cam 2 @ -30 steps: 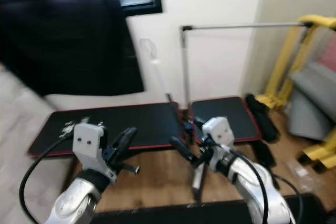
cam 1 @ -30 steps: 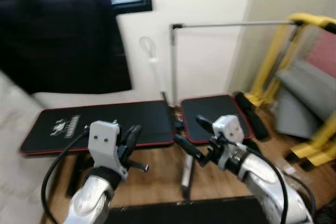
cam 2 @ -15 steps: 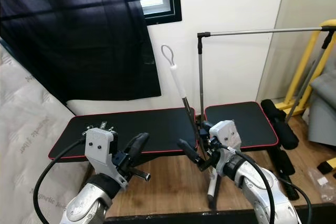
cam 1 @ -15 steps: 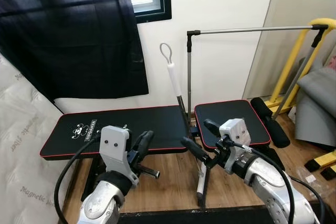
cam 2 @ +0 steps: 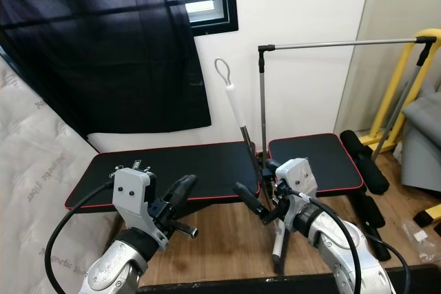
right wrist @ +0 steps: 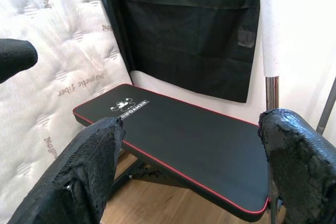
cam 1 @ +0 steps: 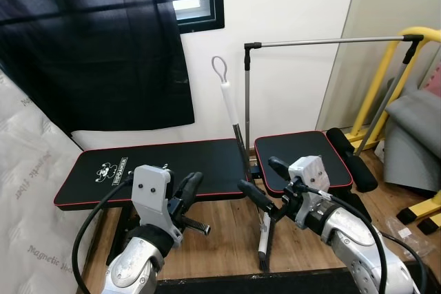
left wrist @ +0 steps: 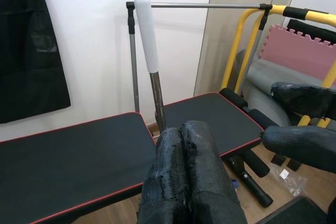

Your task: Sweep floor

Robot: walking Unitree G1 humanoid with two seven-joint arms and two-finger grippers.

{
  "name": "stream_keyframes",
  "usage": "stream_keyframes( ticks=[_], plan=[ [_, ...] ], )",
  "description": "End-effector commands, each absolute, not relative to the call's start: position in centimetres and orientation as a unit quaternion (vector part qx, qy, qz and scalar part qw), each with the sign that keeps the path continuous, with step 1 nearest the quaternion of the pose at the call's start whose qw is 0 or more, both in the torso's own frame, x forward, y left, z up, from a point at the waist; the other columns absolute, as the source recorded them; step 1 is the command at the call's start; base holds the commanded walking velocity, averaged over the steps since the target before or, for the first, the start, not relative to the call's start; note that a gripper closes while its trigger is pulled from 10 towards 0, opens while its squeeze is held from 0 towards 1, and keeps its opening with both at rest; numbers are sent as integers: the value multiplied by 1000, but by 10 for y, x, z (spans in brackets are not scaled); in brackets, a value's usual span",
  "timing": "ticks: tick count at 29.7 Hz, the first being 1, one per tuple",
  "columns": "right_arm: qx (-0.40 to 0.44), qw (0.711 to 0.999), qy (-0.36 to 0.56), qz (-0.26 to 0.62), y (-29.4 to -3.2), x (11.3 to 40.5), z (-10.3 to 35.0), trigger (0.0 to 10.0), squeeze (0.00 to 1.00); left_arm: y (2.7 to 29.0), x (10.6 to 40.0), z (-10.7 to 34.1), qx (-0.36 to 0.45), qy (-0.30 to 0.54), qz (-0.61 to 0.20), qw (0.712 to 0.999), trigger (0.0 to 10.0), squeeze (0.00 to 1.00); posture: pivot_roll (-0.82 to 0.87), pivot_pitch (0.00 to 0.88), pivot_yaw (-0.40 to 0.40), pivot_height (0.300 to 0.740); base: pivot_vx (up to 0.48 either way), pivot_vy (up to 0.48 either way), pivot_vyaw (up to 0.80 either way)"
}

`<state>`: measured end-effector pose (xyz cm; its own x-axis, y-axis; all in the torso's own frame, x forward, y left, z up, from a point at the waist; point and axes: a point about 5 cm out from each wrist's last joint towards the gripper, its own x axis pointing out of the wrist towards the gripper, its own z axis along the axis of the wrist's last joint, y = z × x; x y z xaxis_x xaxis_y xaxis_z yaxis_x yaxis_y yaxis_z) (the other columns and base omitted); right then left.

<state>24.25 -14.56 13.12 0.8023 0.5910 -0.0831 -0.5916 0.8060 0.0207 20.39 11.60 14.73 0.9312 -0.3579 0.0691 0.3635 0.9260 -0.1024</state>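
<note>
A broom stands against the white wall behind the bench, with a wire loop on top, a white grip (cam 1: pixel 227 101) and a metal shaft that drops into the gap between the two bench pads. My left gripper (cam 1: pixel 187 187) is held low in front of the long pad, and its fingers (left wrist: pixel 181 145) are pressed together with nothing in them. My right gripper (cam 1: pixel 265 182) is held just short of the shaft, open wide. The broom grip (right wrist: pixel 272 30) shows beyond one of its fingers (right wrist: pixel 299 161), untouched.
A black weight bench (cam 1: pixel 151 166) with red trim lies across my path. A quilted mattress (cam 1: pixel 27 191) leans at the left. A metal clothes rail (cam 1: pixel 324 41), a yellow frame (cam 1: pixel 386 80) and grey padding stand at the right. Wooden floor (cam 1: pixel 227 239) shows under the bench.
One second ago the view was blurred and aimed further right; it has since swung left and settled. Both grippers keep the same pose, and the broom has not moved.
</note>
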Motion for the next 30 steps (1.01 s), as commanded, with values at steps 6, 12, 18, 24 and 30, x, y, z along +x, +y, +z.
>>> stream_keyframes(
  ticks=[6,12,18,24,30],
  plan=[
    [2,950,39,309,-145,245,132,10000,0,118,204,143,-51,-9,-188,981,10000,0,-122,0,7,740,0,255,0],
    [1,951,38,308,-144,245,132,10000,0,118,204,143,-50,-8,-188,981,10000,0,-116,0,5,740,0,272,0],
    [0,951,39,306,-144,245,132,10000,0,119,204,143,-48,-7,-186,981,10000,0,-113,0,6,740,0,290,0],
    [-1,951,38,306,-144,244,133,10000,0,120,203,143,-46,-6,-187,981,10000,0,-110,0,6,740,0,296,0],
    [-4,951,37,306,-143,244,134,10000,0,120,202,143,-43,-4,-186,982,10000,0,-107,0,6,740,0,296,0]
  ],
)
